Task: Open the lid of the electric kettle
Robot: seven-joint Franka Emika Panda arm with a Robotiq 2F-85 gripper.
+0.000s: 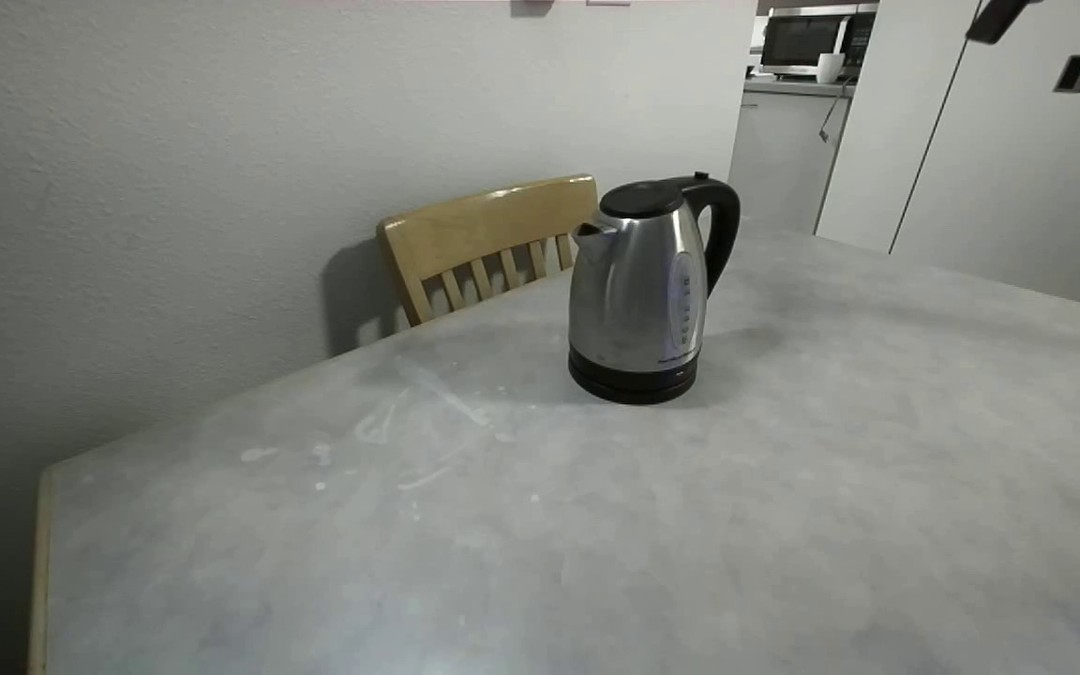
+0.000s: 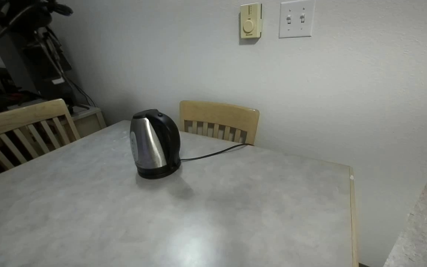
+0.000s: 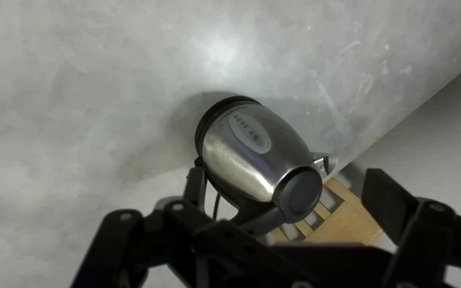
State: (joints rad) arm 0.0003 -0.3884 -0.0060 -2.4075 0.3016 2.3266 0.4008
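Note:
The electric kettle [image 1: 634, 291] is brushed steel with a black handle and base. It stands upright on the grey table and also shows in an exterior view [image 2: 150, 144] and the wrist view [image 3: 238, 160]. Its round black lid [image 1: 641, 199] lies flat on top, closed; it shows too in the wrist view [image 3: 302, 192]. The handle [image 1: 726, 230] carries a small black button near its top. My gripper [image 3: 290, 194] is open and empty, its fingers spread wide either side of the lid in the picture, apart from the kettle and nearer the camera.
The grey table [image 1: 502, 553] has pale smears left of the kettle. A wooden chair [image 1: 488, 225] stands behind it against the wall. A black cord [image 2: 217, 152] runs from the kettle base to the table edge. Another chair [image 2: 24, 118] and dark cabled equipment [image 2: 32, 26] are at left.

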